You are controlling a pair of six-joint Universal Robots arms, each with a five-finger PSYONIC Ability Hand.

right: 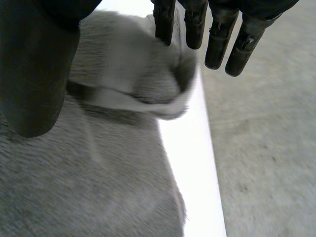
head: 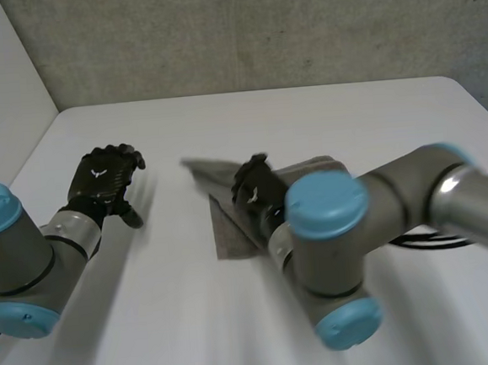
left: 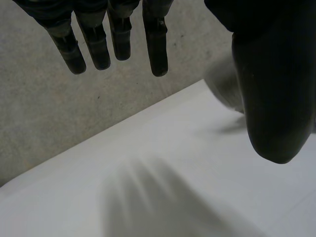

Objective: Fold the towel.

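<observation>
Head view has the rumpled grey terry towel (head: 231,232) on the white tabletop (head: 331,112) right under the straight-fingered, unclenched right robot hand (head: 251,182), a raised fold pointing toward the slack, empty left robot hand (head: 104,181) hovering well apart, so the right sits nearer.

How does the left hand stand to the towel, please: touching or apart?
Apart. The head view shows bare table between the left hand and the towel.
</observation>
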